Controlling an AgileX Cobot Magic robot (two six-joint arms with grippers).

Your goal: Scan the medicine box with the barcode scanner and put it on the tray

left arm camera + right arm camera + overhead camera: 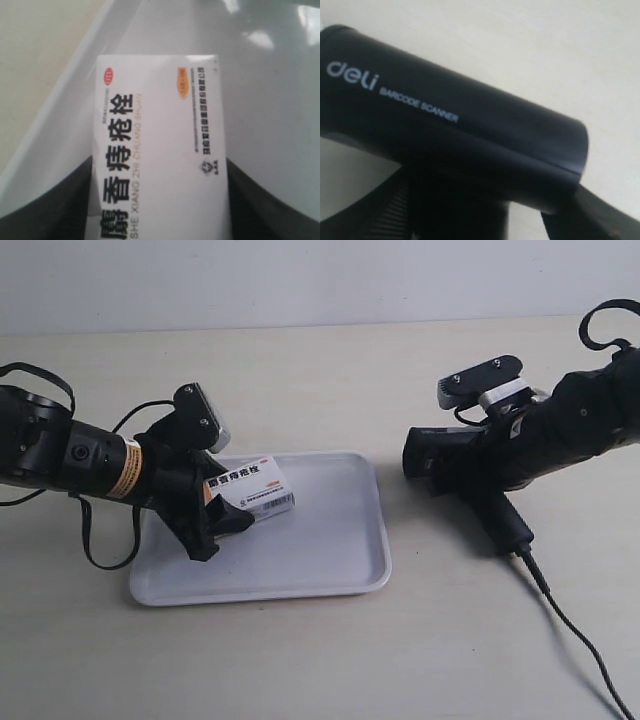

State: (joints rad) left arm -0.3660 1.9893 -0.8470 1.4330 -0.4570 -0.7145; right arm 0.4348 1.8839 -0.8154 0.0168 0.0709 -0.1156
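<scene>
The white medicine box [250, 487] with black lettering sits low over the left part of the white tray [330, 550]. My left gripper [225, 510] is shut on it. In the left wrist view the medicine box [160, 150] fills the middle, with dark fingers [50, 210] pressed against both of its long sides and the tray [270, 100] beneath. I cannot tell whether the box touches the tray. The black barcode scanner [432, 452] is to the right of the tray, its head towards the tray. My right gripper [470, 485] is shut on it. The scanner [445, 130] shows "deli BARCODE SCANNER".
The scanner's black cable [575, 630] runs from the handle over the beige table [330, 660] to the front right corner. A loose black cable [100, 550] hangs from the left arm beside the tray's left edge.
</scene>
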